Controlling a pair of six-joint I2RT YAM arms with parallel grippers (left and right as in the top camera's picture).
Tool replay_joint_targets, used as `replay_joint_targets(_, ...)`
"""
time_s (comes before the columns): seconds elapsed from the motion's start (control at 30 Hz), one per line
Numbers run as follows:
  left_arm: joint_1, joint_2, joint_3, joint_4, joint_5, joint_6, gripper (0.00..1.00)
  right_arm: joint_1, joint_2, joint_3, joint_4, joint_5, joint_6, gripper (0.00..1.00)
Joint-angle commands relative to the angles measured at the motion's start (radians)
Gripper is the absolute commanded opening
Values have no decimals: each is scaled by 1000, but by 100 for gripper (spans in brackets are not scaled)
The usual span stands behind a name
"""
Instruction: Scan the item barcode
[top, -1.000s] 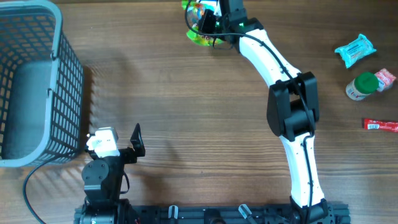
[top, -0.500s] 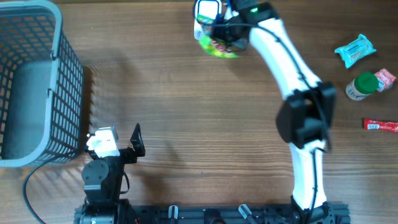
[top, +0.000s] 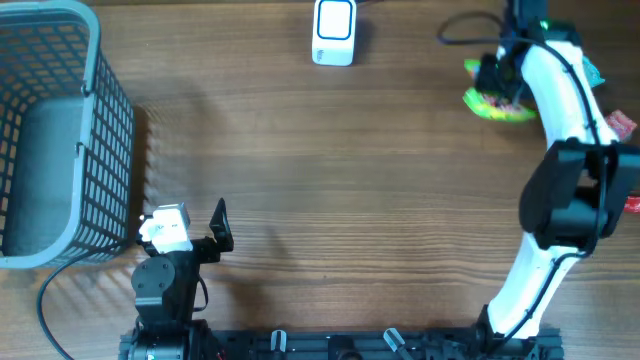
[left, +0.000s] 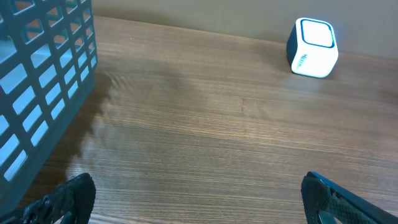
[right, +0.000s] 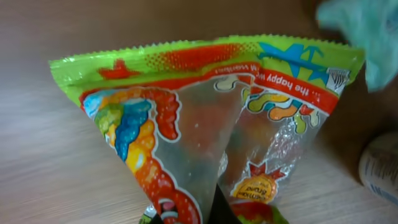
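My right gripper is shut on a green gummy-candy bag near the table's far right. In the right wrist view the bag fills the frame, hanging from the pinch at the bottom edge; a small barcode shows at its upper right corner. The white scanner stands at the top centre, well left of the bag, and also appears in the left wrist view. My left gripper rests at the lower left, open, with bare wood between its fingers.
A grey mesh basket takes up the left side, its wall close to my left gripper. A teal packet and a white bottle lie just beyond the bag. A red sachet lies at the right edge.
My right arm has swung from over the scanner at top centre to the far right, carrying the candy bag. The scanner is now uncovered. The left arm has not moved.
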Motion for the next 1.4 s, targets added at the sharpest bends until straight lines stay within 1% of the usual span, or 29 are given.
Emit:
replay_joint_targets(0.0, -4, -6, -4, 4, 11, 15, 100, -101, -6, -39, 67, 22, -17, 4)
replay_joint_targets(0.03, -4, -6, -4, 4, 11, 15, 100, -118, -7, -38, 79, 11, -42, 18)
replay_joint_targets(0.07, -4, -6, -4, 4, 11, 15, 100, -141, -11, -29, 80, -10, -102, 55)
replay_joint_targets(0.1, -4, -6, -4, 4, 11, 15, 100, -153, -14, -15, 68, -29, -144, 89)
replay_joint_targets(0.13, -4, -6, -4, 4, 12, 15, 100, -161, -21, 16, 36, -57, -166, 100)
replay_joint_targets(0.27, -4, -6, -4, 4, 11, 15, 100, -148, -67, 139, -49, -192, -165, 100)
replay_joint_targets(0.3, -4, -6, -4, 4, 11, 15, 100, -136, -98, 196, -97, -242, -161, 100)
replay_joint_targets(0.37, -4, -6, -4, 4, 11, 15, 100, -119, -159, 247, -143, -274, -141, 100)
replay_joint_targets(0.5, -4, -6, -4, 4, 11, 15, 100, -72, -383, 290, -202, -274, -105, 100)
replay_joint_targets(0.63, -4, -6, -4, 4, 11, 15, 100, -67, -619, 290, -278, -274, 3, 100)
replay_joint_targets(0.8, -4, -6, -4, 4, 11, 15, 100, -67, -863, 290, -278, -274, 13, 100)
replay_joint_targets(0.93, -4, -6, -4, 4, 11, 15, 100, -67, -1008, 290, -280, -274, 13, 100)
replay_joint_targets(1.2, -4, -6, -4, 4, 11, 15, 100, -67, -1199, 282, -308, -258, 2, 100)
replay_joint_targets(1.3, -4, -6, -4, 4, 11, 15, 100, -67, -1272, 233, -268, -247, -14, 100)
replay_joint_targets(1.33, -4, -6, -4, 4, 11, 15, 100, -67, -1300, 206, -236, -247, -16, 100)
replay_joint_targets(1.37, -4, -6, -4, 4, 11, 15, 100, -67, -1350, 146, -168, -248, -16, 100)
